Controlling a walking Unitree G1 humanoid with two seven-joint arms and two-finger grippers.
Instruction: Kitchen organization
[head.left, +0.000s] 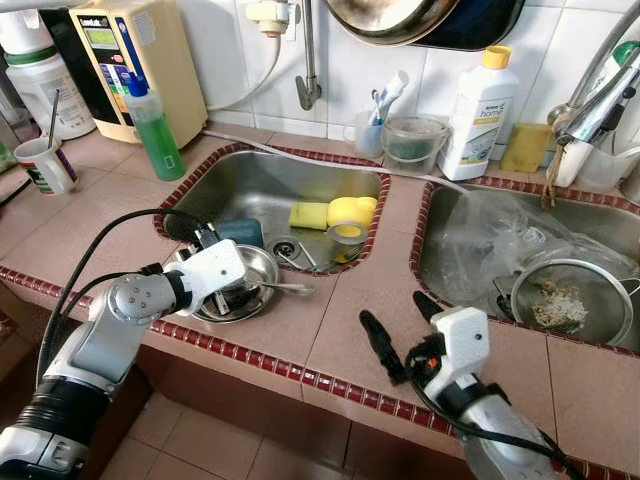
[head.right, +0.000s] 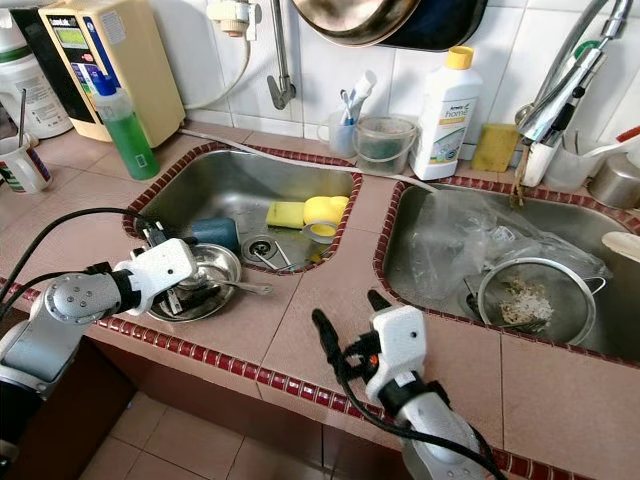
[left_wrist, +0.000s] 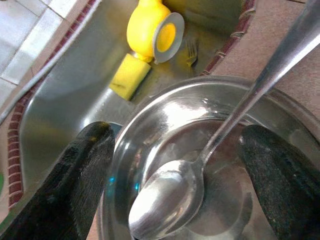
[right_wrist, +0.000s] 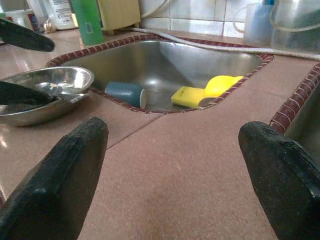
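Shiny steel is what the bowl (head.left: 243, 285) is made of, and in the left eye view it sits on the pink tile counter (head.left: 330, 330), right at the front edge of the left sink (head.left: 270, 190). A spoon (head.left: 278, 288) lies in it, with the handle sticking out toward the robot's right, over the rim. The left gripper (head.left: 215, 290) reaches down over the bowl, most likely to pick it up or take the spoon out. The right gripper (head.left: 402, 330) rests low over the bare counter between the two sinks, with its fingers wide apart and nothing in them, so it seems to be waiting. In the right eye view, a blue cup (head.right: 213, 232), a yellow sponge (head.right: 284, 213) and a rounded yellow object with a grey rim lie down in the left sink, maybe left there to be washed or put away. A strainer (head.right: 530, 297) sits in the right sink. In the left wrist view, the two black fingers (left_wrist: 75, 185) are spread apart, one on each side of the bowl, not squeezing it yet. The spoon's round end lies low in the bowl, near the camera, and its long handle runs up and away across the rim onto the counter side. In the right wrist view, the open fingers (right_wrist: 55, 185) point across the counter toward the left sink, and the bowl sits off to one side with the other gripper over it.
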